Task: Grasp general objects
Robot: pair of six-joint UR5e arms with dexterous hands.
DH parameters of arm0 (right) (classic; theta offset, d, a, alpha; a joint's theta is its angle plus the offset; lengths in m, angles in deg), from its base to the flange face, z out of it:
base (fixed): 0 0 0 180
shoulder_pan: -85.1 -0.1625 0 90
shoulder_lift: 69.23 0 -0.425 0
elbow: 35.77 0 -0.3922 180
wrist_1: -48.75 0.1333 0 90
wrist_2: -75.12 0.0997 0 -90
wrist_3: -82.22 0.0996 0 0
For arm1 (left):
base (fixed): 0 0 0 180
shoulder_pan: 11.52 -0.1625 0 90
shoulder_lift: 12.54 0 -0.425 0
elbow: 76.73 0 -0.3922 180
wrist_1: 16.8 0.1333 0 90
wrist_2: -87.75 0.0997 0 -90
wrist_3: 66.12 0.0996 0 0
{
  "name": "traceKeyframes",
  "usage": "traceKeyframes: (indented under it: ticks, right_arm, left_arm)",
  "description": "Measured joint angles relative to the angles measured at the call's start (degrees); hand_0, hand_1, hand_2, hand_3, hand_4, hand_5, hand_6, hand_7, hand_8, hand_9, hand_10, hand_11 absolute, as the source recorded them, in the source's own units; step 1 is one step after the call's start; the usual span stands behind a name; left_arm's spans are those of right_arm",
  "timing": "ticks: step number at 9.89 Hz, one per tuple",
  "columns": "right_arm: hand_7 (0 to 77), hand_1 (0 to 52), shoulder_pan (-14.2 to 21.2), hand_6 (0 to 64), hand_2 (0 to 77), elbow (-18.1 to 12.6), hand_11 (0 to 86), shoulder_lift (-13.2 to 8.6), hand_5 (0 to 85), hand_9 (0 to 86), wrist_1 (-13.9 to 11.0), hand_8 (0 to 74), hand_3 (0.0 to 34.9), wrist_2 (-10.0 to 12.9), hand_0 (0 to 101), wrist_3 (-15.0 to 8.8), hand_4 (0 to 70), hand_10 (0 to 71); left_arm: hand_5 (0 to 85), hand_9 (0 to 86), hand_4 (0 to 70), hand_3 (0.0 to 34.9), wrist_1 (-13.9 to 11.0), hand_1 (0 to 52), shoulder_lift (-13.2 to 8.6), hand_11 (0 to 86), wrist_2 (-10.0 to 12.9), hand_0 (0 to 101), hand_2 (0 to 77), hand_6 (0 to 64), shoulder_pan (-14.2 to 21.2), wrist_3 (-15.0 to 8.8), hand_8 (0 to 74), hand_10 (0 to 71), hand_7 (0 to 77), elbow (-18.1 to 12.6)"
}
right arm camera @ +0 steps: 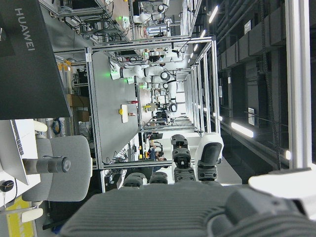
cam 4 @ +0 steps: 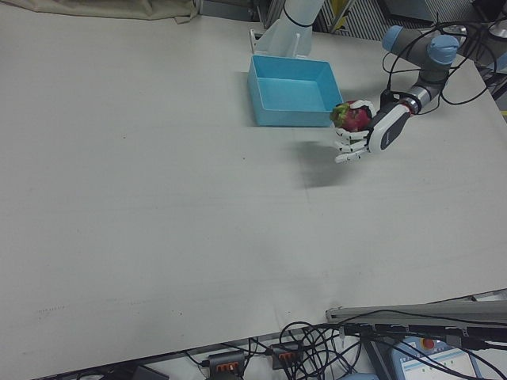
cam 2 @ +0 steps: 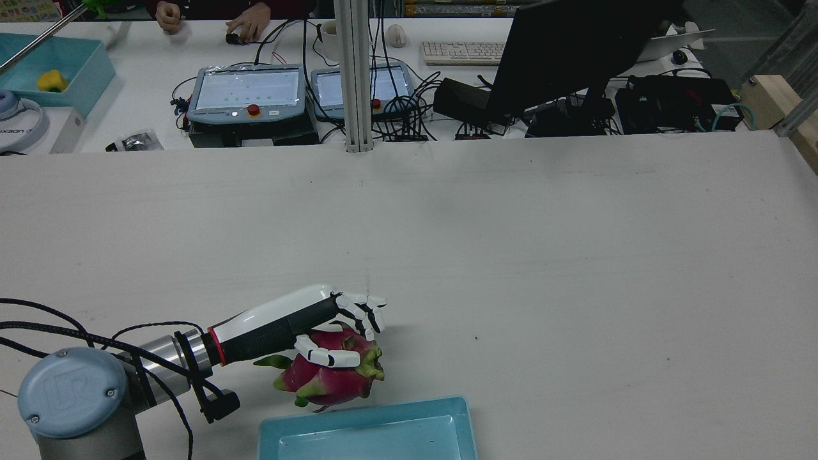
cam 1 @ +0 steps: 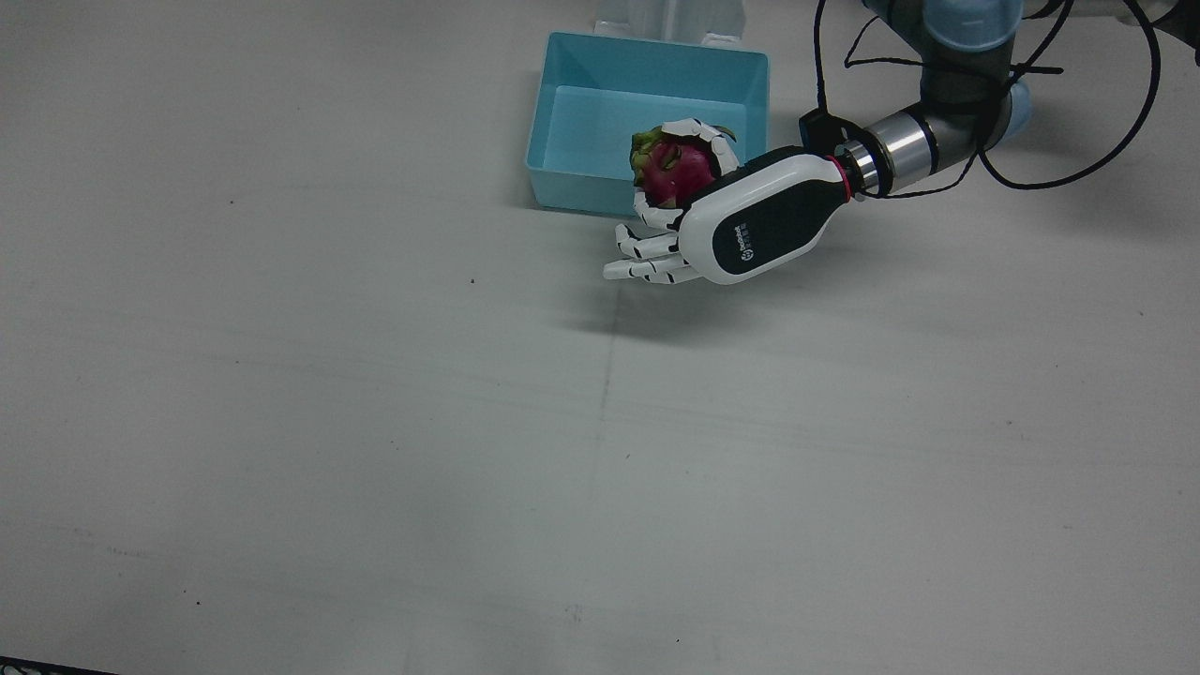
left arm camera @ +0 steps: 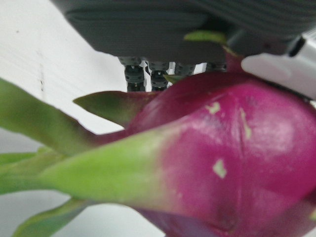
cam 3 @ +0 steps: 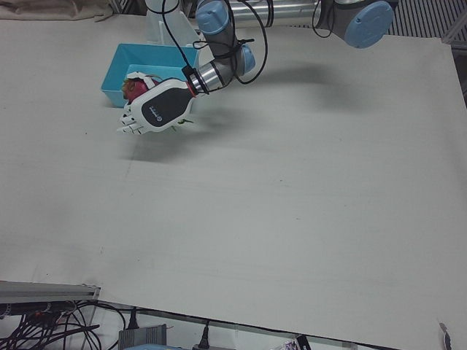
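White fingers [cam 2: 327,355] of the left hand [cam 1: 750,225] wrap over the top and side of a dragon fruit [cam 2: 332,377], grasping it; other fingers of that hand stick out straight past the fruit, touching nothing. The fruit is magenta with green-tipped scales and hangs off the table [cam 1: 375,422], carried beside the blue bin [cam 1: 647,117]. In the front view it overlaps the bin's near wall; in the rear view it sits just beyond the bin's far rim, so whether it is over the bin's inside cannot be told. The left hand view is almost filled by the fruit's skin and green leaves. Behind the hand, the silver wrist and black cables lead back to the left arm [cam 2: 70,396].

The right hand [right arm camera: 197,197] shows only in its own view, pointed away from the bin at lab racks; its fingers look extended and hold nothing.

Beyond the table from the bin, a person's hands [cam 2: 246,25] rest on a desk near two teach pendants [cam 2: 249,92].
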Motion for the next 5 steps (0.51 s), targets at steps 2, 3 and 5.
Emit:
traceKeyframes:
  ticks: [2,3,5]
  right_arm:
    - [0.0,6.0,0.00,0.0,1.6,0.00,1.1,0.00,74.2,1.1,0.00,0.0,0.0,0.00,0,0.00,0.0,0.0]
    - [0.0,6.0,0.00,0.0,1.6,0.00,1.1,0.00,74.2,1.1,0.00,0.0,0.0,0.00,0,0.00,0.0,0.0]
    - [0.0,6.0,0.00,0.0,1.6,0.00,1.1,0.00,74.2,1.6,0.00,0.0,0.0,0.00,0,0.00,0.0,0.0]
  left_arm:
    - [32.2,10.4,48.5,0.0,0.43,0.0,1.47,26.2,1.87,41,33.8,25.6,-2.44,0.00,19.6,14.7,40.4,0.12]
    - [32.2,10.4,49.1,0.0,0.52,0.0,1.88,26.2,2.35,41,32.2,25.1,-3.20,0.00,19.6,14.7,40.4,0.14]
    - [32.2,10.4,49.6,0.0,0.59,0.0,2.26,26.2,3.93,41,30.0,23.5,-4.67,0.00,19.6,14.7,42.0,0.17]
